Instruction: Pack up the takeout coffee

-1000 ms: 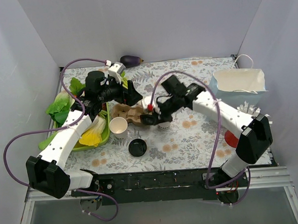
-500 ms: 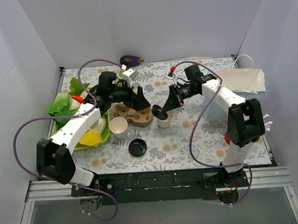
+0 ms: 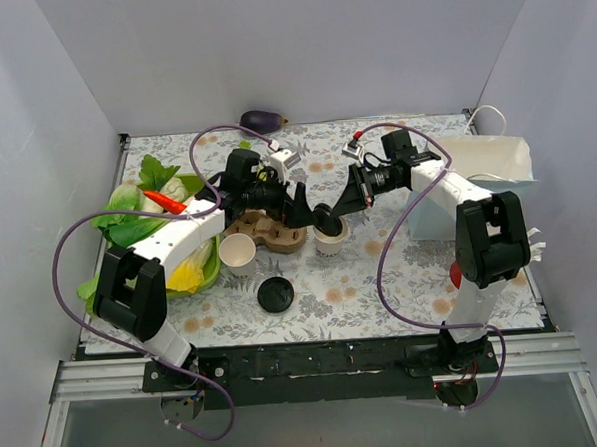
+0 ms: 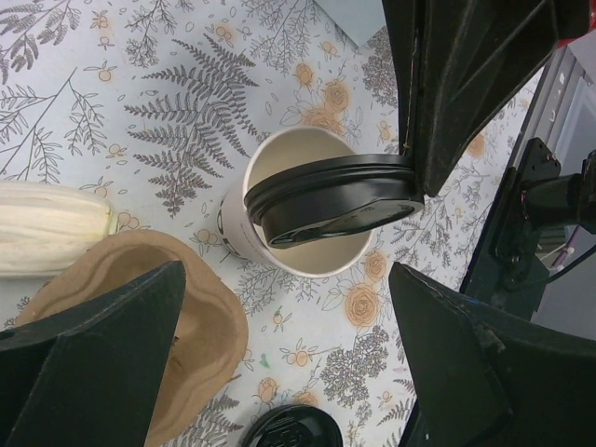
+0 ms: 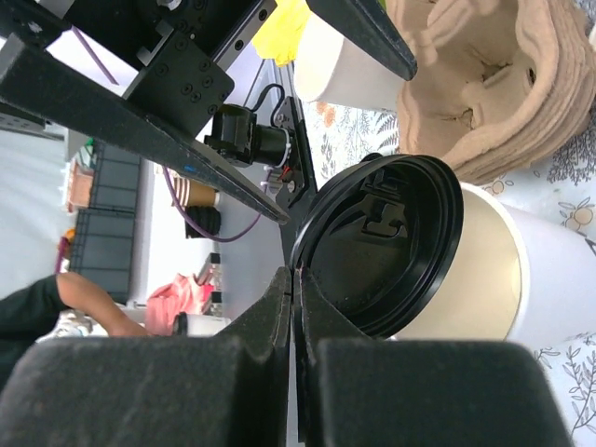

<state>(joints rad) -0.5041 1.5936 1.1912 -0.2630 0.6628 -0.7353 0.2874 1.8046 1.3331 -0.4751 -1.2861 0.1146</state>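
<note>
The takeout coffee cup (image 3: 330, 242), white paper with dark print, stands on the table right of the cardboard carrier (image 3: 267, 230). My right gripper (image 3: 334, 214) is shut on the rim of its black dome lid (image 3: 327, 222) and holds the lid tilted over the cup's mouth, not seated. The left wrist view shows the lid (image 4: 331, 197) slanting across the open cup (image 4: 312, 256). The right wrist view shows the lid's underside (image 5: 391, 251) pinched at the gripper (image 5: 296, 279). My left gripper (image 3: 300, 205) is open and empty, hovering just left of the cup (image 4: 289, 372).
A lidless white cup (image 3: 238, 253) and a loose black lid (image 3: 275, 295) sit in front of the carrier. A green tray (image 3: 209, 276) of vegetables is at the left, a pale blue bag (image 3: 476, 179) at the right, an eggplant (image 3: 263, 118) at the back.
My left gripper has reached rightward over the carrier toward the cup. My right gripper has brought the lid from beside the cup to over its mouth.
</note>
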